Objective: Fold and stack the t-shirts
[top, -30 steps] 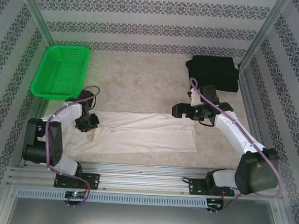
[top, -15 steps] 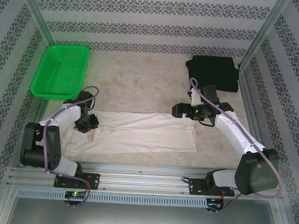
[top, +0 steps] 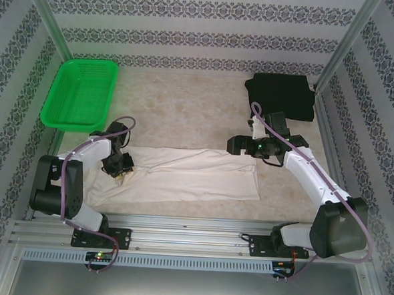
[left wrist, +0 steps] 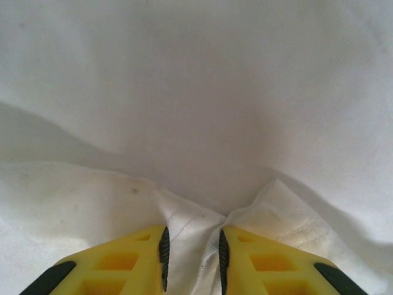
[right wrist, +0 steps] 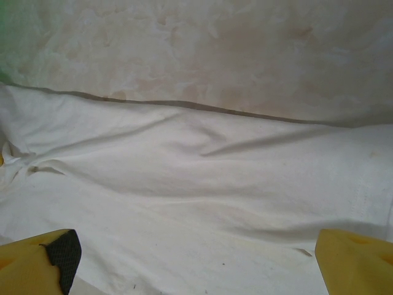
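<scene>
White t-shirt (top: pixel 188 177) lay folded into one long band across the near part of the bench (top: pixel 186 107), running left to right, its near edge close to the front rail. A few shallow creases ran lengthwise, and the far edge was straight, casting a thin shadow on the mottled beige surface in the right wrist view (right wrist: pixel 184 184). Left pincer (top: pixel 119 166) sat low at the band's left end, on the cloth. From the left wrist, the yellow fingers stood narrow (left wrist: pixel 191 258), with a small pleat of the white cloth (left wrist: pixel 196 92) lying loose between the parted black pads (left wrist: pixel 164 252), puckers fanning away from that spot. Right pincer (top: pixel 236 145) was over the band's far right corner, pointing left along it. From its own camera the two yellow fingers showed at the bottom corners, spread wide (right wrist: pixel 196 258), nothing between them but the shirt lying below; they hung clear of the cloth. Black t-shirt (top: pixel 280 96) rested folded in a rough square at the far right corner of the bench, well apart from the white one, behind the right arm. Green mesh basket (top: pixel 79 97) stood at the far left side, against the patterned wall, just beyond the left arm's elbow.
</scene>
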